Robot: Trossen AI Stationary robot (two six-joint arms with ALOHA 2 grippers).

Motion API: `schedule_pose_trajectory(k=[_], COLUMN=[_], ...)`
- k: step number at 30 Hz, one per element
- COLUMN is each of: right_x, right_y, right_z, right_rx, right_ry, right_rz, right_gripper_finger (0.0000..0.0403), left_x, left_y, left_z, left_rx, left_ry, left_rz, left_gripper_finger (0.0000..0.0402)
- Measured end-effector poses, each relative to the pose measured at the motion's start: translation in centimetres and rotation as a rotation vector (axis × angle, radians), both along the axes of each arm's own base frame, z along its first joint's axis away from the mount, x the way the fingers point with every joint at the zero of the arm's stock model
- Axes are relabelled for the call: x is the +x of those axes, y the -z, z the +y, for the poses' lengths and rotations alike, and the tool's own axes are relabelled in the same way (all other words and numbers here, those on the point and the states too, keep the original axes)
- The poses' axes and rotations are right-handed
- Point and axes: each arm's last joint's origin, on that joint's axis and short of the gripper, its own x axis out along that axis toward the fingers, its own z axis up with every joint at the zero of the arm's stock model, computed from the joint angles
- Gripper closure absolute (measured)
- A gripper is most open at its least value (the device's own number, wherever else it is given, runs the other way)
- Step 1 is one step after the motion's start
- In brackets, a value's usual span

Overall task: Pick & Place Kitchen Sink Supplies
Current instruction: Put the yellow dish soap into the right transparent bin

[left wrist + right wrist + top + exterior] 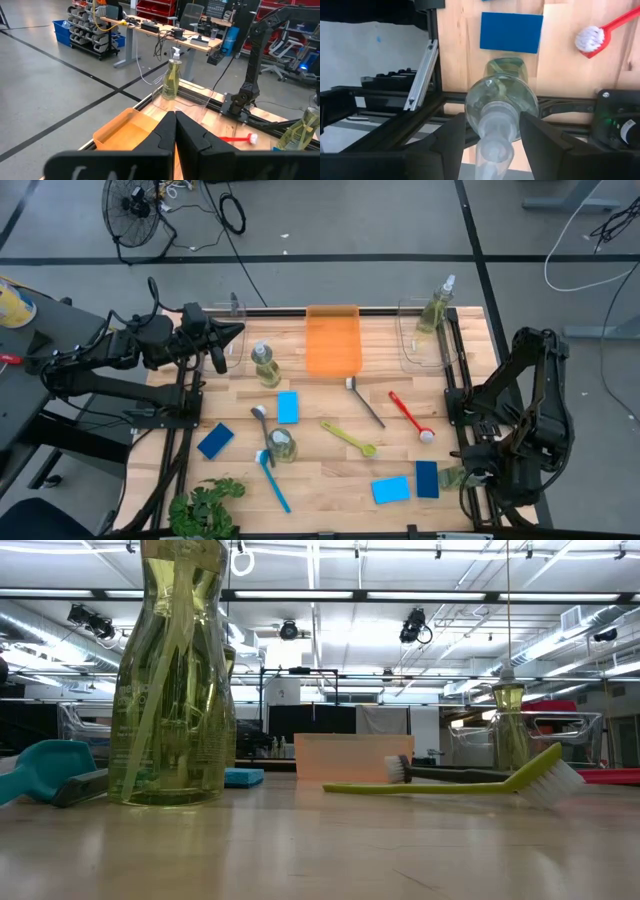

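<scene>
My right gripper [484, 469] hangs over the table's near right corner, shut on a clear pump bottle [502, 92] of yellow-green liquid. My left gripper [238, 332] waits shut, raised over the far left of the table. Two more pump bottles [265, 365] [281, 444] stand on the wood, and a third [436, 308] stands in the far right bin. Light-blue sponges [288, 407] [391, 490] and dark-blue sponges [215, 441] [427, 479] lie flat. Black [365, 402], red [410, 416], yellow-green [349, 437] and blue [272, 480] brushes lie between them. My right gripper pinches the bottle at its neck [492, 117], just under the pump head, between its two fingers [451, 135]. The fingers come from above, pointing steeply down. The bottle hangs below them, slightly tilted, over the black side rail and the table's right edge.
An orange tray [332, 340] sits at the far middle, with clear bins [425, 340] [232, 330] on either side. A green leafy plant [205, 508] stands at the near left corner. Black frame rails [452, 395] run along both sides of the table.
</scene>
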Motion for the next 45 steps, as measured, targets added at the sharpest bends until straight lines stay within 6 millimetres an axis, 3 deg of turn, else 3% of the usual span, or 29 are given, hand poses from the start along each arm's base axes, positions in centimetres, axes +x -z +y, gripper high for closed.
schedule_pose_trajectory(k=[17,27,37,42,45], right_x=[0.23,0.21,0.17,0.19,0.24], right_y=[0.58,0.50,0.54,0.54,0.52], right_z=[0.60,0.56,0.59,0.63,0.77], right_rx=[-0.033,-0.030,-0.028,-0.024,-0.010], right_ry=[-0.020,-0.028,-0.057,-0.068,-0.082], right_rz=[0.018,0.020,0.031,0.027,0.017], right_gripper_finger=[0.0220,0.0308,0.0335,0.0391,0.0395], left_x=[0.01,0.01,0.00,0.01,0.00], left_y=[0.00,0.00,0.00,0.00,-0.01], left_z=[0.00,0.00,0.00,0.00,0.00], left_rx=[-0.001,-0.001,0.000,0.000,0.000], left_ry=[0.000,0.000,0.000,0.000,0.000], left_rz=[0.000,0.000,0.000,0.000,-0.001], left_gripper_finger=[0.0390,0.0390,0.0390,0.0390,0.0390])
